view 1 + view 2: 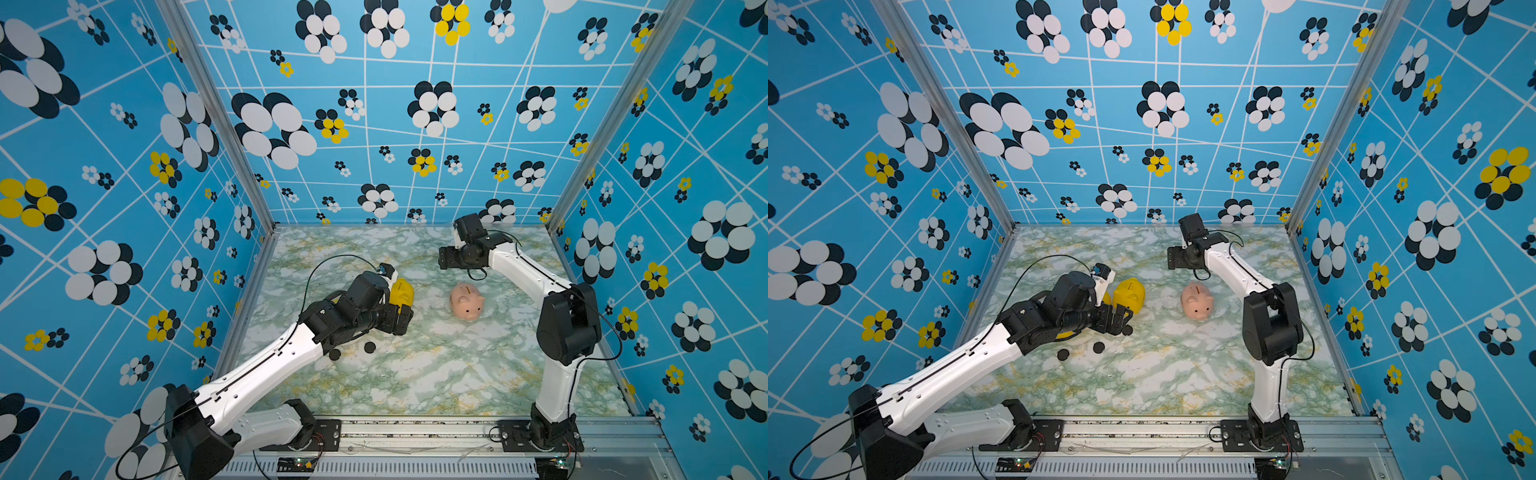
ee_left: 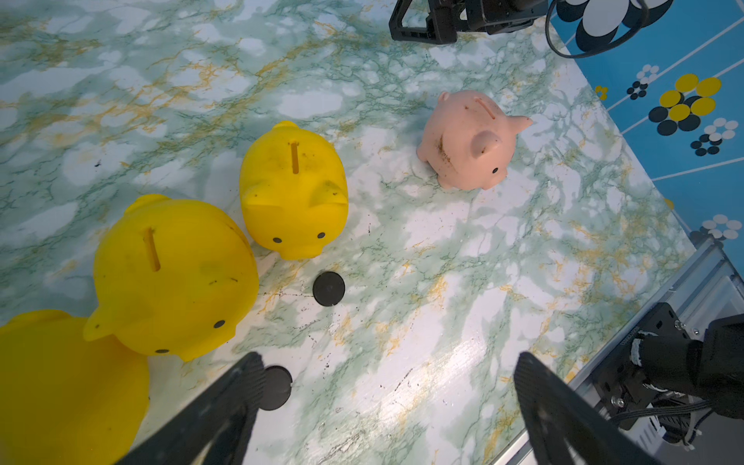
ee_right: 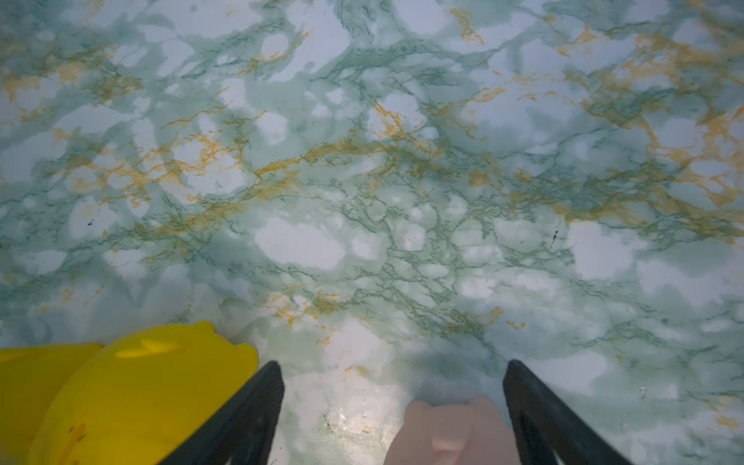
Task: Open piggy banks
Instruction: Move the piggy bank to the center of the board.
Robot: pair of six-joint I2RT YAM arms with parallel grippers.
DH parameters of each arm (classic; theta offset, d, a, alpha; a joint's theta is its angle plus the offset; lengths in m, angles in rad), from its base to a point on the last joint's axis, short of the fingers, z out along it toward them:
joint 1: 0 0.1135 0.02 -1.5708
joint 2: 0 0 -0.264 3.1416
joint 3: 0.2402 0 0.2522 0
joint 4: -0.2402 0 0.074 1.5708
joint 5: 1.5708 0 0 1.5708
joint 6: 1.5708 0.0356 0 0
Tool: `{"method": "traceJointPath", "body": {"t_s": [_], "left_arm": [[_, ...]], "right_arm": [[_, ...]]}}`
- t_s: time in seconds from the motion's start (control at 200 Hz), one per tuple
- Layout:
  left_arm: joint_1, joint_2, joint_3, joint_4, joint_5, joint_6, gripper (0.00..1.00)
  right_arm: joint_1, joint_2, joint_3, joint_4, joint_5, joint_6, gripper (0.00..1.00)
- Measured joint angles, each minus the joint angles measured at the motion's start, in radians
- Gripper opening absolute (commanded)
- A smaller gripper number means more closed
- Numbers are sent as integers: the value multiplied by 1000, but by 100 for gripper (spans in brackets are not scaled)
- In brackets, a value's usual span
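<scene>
Two yellow piggy banks stand upright in a row in the left wrist view: (image 2: 296,189), (image 2: 173,273) and a third cut off at the frame's edge (image 2: 60,386). In both top views my left arm covers most of them, and one yellow bank (image 1: 402,293) (image 1: 1133,293) shows past it. The pink piggy bank (image 1: 467,301) (image 2: 469,139) stands alone to their right, slot up. My left gripper (image 2: 388,358) (image 1: 399,320) hangs open over bare table in front of the yellow banks. My right gripper (image 3: 392,364) (image 1: 446,257) is open, raised behind the pink bank (image 3: 451,430), not touching it.
Loose black discs lie on the marble-patterned table (image 1: 415,374) in front of the yellow banks: (image 2: 329,288), (image 2: 277,388), (image 1: 370,347), (image 1: 335,354). Patterned blue walls close in three sides. An aluminium rail (image 1: 415,432) carrying both arm bases runs along the front edge.
</scene>
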Motion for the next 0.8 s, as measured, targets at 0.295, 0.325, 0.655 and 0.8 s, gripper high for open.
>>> {"method": "traceJointPath", "body": {"t_s": [0.295, 0.325, 0.655, 0.8], "left_arm": [[0, -18, -26, 36, -4, 23, 99], [0, -19, -32, 39, -4, 23, 99], [-1, -63, -106, 92, 16, 18, 99], [-6, -64, -134, 116, 29, 8, 99]], "right_arm": [[-3, 24, -9, -119, 57, 23, 71], [-5, 23, -24, -126, 60, 22, 71], [-29, -108, -277, -145, 28, 99, 66], [-10, -306, -531, -50, -44, 277, 64]]}}
